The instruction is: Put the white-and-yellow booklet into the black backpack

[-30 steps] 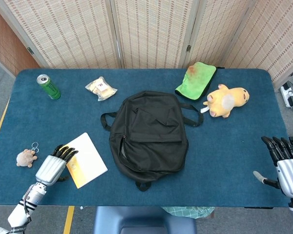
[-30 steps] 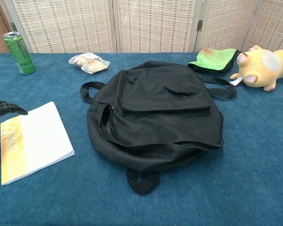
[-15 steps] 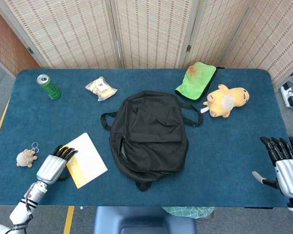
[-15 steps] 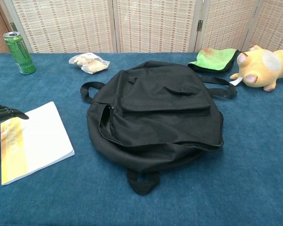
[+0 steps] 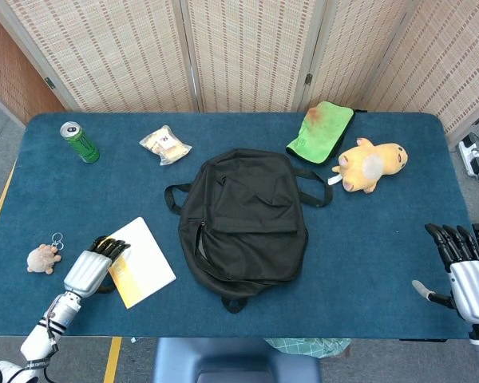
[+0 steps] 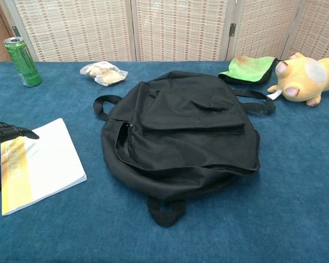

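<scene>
The white-and-yellow booklet (image 5: 142,262) (image 6: 40,164) lies flat on the blue table, front left of the black backpack (image 5: 243,221) (image 6: 182,129). The backpack lies flat at the table's middle, with a zipper gap along its left side. My left hand (image 5: 92,269) (image 6: 5,132) hovers at the booklet's left edge, its dark fingertips (image 5: 112,248) reaching over the yellow strip; it holds nothing. My right hand (image 5: 465,270) stays at the table's front right edge, fingers spread and empty. The chest view does not show the right hand.
A green can (image 5: 79,141) stands at the back left, a snack bag (image 5: 164,144) beside it. A green cloth (image 5: 322,130) and a yellow plush toy (image 5: 370,165) lie behind the backpack on the right. A small plush keychain (image 5: 43,257) lies left of my left hand.
My left hand has crept slightly to the right, further over the booklet's yellow edge. The right hand, the booklet and the backpack have stayed put.
</scene>
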